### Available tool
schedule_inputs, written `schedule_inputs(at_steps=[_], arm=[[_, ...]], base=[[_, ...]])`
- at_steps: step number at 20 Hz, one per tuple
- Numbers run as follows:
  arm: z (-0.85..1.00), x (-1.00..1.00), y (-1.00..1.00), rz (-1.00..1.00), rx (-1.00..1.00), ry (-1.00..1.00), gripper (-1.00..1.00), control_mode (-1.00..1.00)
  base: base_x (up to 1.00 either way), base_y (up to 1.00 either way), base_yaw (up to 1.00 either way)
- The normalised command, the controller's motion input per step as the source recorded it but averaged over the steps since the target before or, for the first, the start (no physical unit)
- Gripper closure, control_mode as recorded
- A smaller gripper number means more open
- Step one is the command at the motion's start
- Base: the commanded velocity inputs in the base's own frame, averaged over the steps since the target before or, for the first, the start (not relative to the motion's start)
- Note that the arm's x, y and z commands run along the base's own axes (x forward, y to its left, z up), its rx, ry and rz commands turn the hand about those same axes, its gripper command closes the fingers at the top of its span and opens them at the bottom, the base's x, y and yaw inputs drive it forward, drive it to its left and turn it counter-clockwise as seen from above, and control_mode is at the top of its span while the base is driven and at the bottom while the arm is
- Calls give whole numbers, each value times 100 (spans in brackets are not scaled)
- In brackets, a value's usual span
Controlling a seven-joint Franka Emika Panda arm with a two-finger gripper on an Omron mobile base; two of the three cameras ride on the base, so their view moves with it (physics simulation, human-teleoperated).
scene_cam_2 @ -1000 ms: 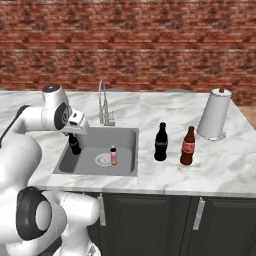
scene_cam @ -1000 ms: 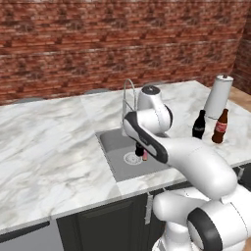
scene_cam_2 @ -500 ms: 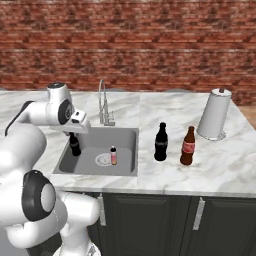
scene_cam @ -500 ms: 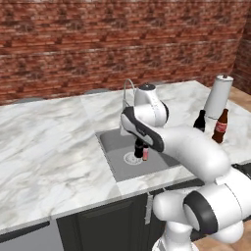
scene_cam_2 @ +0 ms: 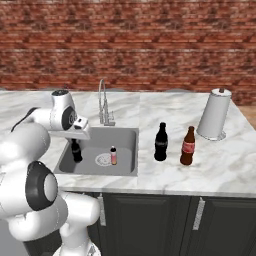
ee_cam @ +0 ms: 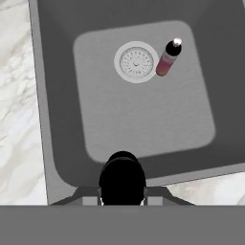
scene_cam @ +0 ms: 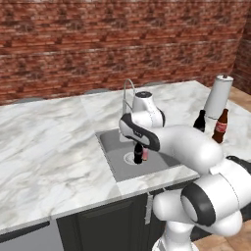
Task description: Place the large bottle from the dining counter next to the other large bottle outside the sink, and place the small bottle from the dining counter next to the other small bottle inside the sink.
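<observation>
Black small bottle (ee_cam: 122, 179) pinched in the gripper (ee_cam: 122, 194) over the sink (ee_cam: 62, 153).

Grey sink (scene_cam_2: 127, 137) with a pale round drain (ee_cam: 136, 61); white-grey veined marble counter (scene_cam_2: 210, 165). Small bottle (scene_cam_2: 76, 151) all black; other small bottle (ee_cam: 168, 57) reddish-pink, pale-capped. Large bottle (scene_cam_2: 187, 146) brown, apparently red-banded; its neighbour (scene_cam_2: 160, 142) glossy black. Red-brown brick wall (scene_cam_2: 150, 45).
</observation>
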Motion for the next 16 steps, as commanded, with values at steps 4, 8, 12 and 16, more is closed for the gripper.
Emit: schedule_inputs(at_steps=[4,8,12,16], arm=[[-35,9,0,0,0,0,100,-100],[-10,18,0,0,0,0,100,-100],[-16,19,0,0,0,0,100,-100],[-7,17,0,0,0,1,100,-100]], base=[[0,0,0],[0,0,0],[0,0,0],[0,0,0]])
